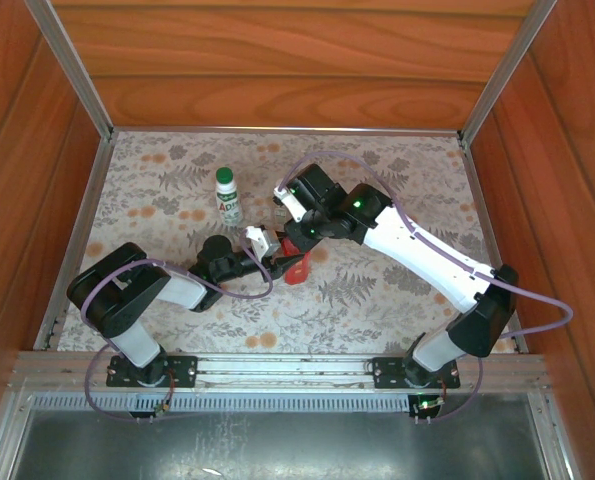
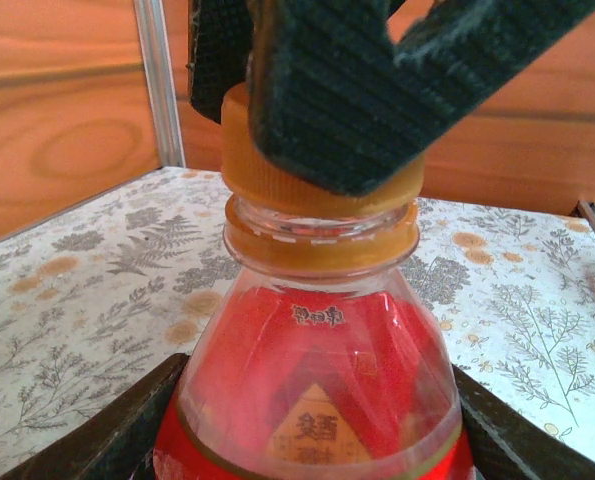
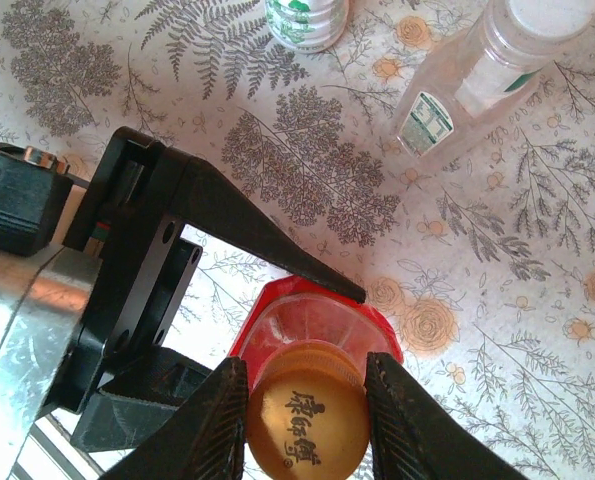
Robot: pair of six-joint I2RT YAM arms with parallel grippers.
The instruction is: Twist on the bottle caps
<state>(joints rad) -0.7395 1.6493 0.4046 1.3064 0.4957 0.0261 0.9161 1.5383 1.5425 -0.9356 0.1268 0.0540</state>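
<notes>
Floral-mat surface [image 3: 497,260]: left tool [image 2: 312,440] clamps red plastic bottle [image 2: 317,370], right tool [image 3: 305,365] pinches round orange plastic cap [image 3: 302,440]; hold cap square, then twist.

Top camera is looking down over the whole tabletop [image 1: 147,190]; left wrist is viewing the bottle [image 2: 317,380] level, close; right wrist is looking down onto its cap [image 3: 307,425].

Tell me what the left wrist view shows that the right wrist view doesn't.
Left wrist: the red bottle's neck ring and label, side-on. Right wrist: the orange cap's printed top, a clear bottle with white cap, a green-printed bottle. Both: the right tool pinching the orange cap on the red bottle, and the floral mat.
</notes>
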